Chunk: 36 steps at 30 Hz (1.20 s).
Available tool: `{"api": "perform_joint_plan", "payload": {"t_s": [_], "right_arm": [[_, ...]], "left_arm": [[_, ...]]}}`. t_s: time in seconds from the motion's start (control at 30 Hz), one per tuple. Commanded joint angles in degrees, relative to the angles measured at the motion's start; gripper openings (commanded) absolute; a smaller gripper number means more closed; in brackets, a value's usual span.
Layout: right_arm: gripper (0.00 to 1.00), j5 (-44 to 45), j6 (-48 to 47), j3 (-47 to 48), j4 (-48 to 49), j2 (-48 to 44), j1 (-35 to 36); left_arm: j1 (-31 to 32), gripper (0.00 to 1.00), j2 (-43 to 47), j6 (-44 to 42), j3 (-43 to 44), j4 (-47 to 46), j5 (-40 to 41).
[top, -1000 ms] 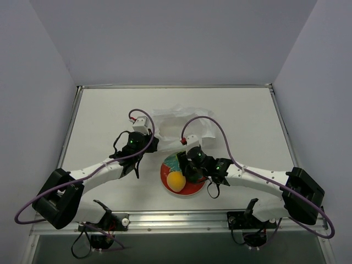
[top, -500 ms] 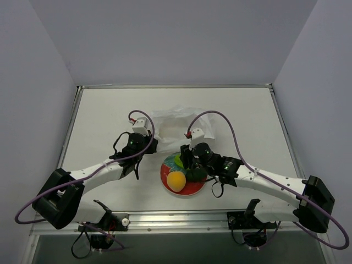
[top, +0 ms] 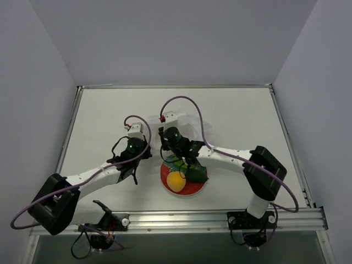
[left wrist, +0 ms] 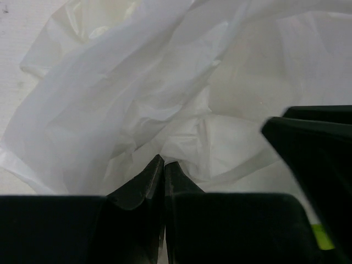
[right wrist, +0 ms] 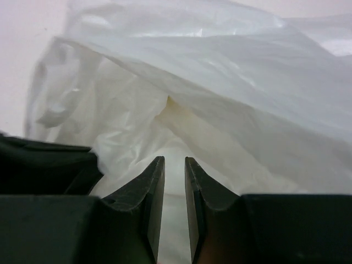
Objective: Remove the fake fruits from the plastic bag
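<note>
**Top view.** The red-rimmed plate (top: pixel 187 192) holds an orange-yellow fruit (top: pixel 176 181) and a dark green fruit (top: pixel 196 175). The plastic bag (top: pixel 190 125) lies just beyond it, under both wrists. Only here do we see the plate and the fruits clearly.

**Left wrist.** The left gripper (left wrist: pixel 164 160) is pinched together on a fold of bag film.

**Right wrist.** The right gripper (right wrist: pixel 174 160) keeps a narrow slot between its jaws at the bag's wrinkled mouth. We cannot tell whether film is caught in it.

Fake fruits (top: pixel 176 181) on plate (top: pixel 185 193), plastic bag (left wrist: pixel 137 82) behind
</note>
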<state>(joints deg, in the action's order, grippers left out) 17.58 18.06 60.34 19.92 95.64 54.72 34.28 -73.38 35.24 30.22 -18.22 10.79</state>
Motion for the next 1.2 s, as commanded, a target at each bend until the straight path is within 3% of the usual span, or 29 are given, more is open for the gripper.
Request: {"api": "perform_joint_plan", "payload": {"t_s": [0.0,0.07,0.1,0.2,0.3,0.4,0.6,0.83,0.97,1.17], "right_arm": [[0.18,1.9,0.3,3.2,6.1,7.3,-0.3],[0.18,3.5,1.5,3.7,9.8,9.6,-0.8],[0.18,3.1,2.1,3.9,10.7,11.5,-1.2],[0.19,1.9,3.5,3.9,13.8,12.8,-2.1],[0.19,1.6,3.6,2.7,15.2,12.1,-3.2],[0.19,-0.4,3.9,0.6,16.0,10.5,-5.4],[0.19,-4.9,3.9,-3.6,17.4,6.9,-8.7],[0.2,-8.0,3.0,-5.4,17.8,4.6,-9.5],[0.2,-9.4,3.0,-5.8,17.9,3.9,-9.5],[0.2,-10.3,2.9,-5.9,17.6,3.4,-9.5]], "left_arm": [[0.9,0.02,5.6,0.5,0.9,4.8,5.6],[1.0,0.04,6.5,0.6,1.0,6.8,6.3],[1.1,0.19,7.0,0.6,1.2,7.5,6.4],[1.1,0.52,8.9,0.4,2.8,10.7,5.1],[1.1,0.59,12.9,-0.1,5.5,13.6,4.5],[1.1,0.62,15.7,-0.5,10.5,17.5,3.8],[-1.7,0.6,16.0,3.3,19.3,27.3,10.3],[-21.5,0.59,9.2,11.8,18.9,27.4,-2.6],[-28.5,0.59,0.9,16.1,18.0,21.0,-14.0],[-29.1,0.59,-11.0,21.9,19.9,13.5,-19.8]]}}
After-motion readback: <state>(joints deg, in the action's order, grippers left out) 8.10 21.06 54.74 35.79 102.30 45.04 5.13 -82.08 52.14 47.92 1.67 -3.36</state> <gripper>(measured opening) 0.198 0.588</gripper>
